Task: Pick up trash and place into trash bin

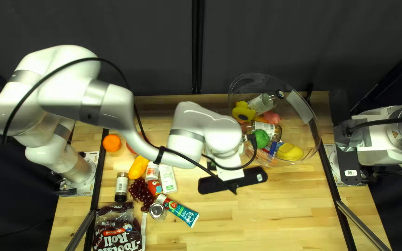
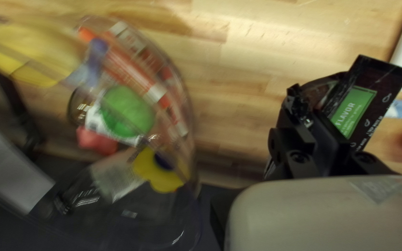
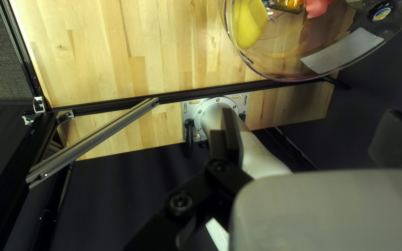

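The dark packet (image 2: pixel 359 109) is held, judging by its tilt, near one edge by the left gripper (image 2: pixel 319 109), nearly closed, beside the bin (image 1: pixel 309 135). If released short, it could be dropped on the wooden worktop (image 1: pixel 266 214) (the bin is set towards its far right corner). Beyond, dark curtain (image 1: pixel 257 46) is hung. The right gripper's (image 3: pixel 226 125) state cannot be told.
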Controlling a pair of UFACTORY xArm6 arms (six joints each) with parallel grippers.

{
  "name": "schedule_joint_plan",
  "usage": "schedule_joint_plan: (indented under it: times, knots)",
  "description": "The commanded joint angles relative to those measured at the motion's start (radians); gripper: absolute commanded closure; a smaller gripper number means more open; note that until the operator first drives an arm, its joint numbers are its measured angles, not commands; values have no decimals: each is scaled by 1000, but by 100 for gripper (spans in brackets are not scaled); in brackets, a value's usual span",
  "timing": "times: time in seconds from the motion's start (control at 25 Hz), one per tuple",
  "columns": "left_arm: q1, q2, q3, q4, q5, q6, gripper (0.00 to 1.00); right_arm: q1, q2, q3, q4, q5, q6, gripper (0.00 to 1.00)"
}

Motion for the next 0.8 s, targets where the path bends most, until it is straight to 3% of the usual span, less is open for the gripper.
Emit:
schedule_joint_plan:
  times: [0.04, 0.28, 0.48, 0.52, 0.56, 0.6, 0.8]
  knots:
    - [52, 39, -59, 78, -103, 7, 100, 0, 0, 0, 0, 0, 0, 0]
    - [146, 173, -186, 50, -246, 108, 98, 0, 0, 0, 0, 0, 0, 0]
    - [214, 271, -279, -29, -279, 180, 93, 0, 0, 0, 0, 0, 0, 0]
    - [217, 272, -280, -35, -277, 182, 51, 0, 0, 0, 0, 0, 0, 0]
    - [221, 258, -261, -52, -275, 186, 21, 0, 0, 0, 0, 0, 0, 0]
    - [220, 247, -247, -61, -270, 185, 0, 0, 0, 0, 0, 0, 0, 0]
    - [177, 169, -161, -103, -207, 147, 0, 0, 0, 0, 0, 0, 0, 0]
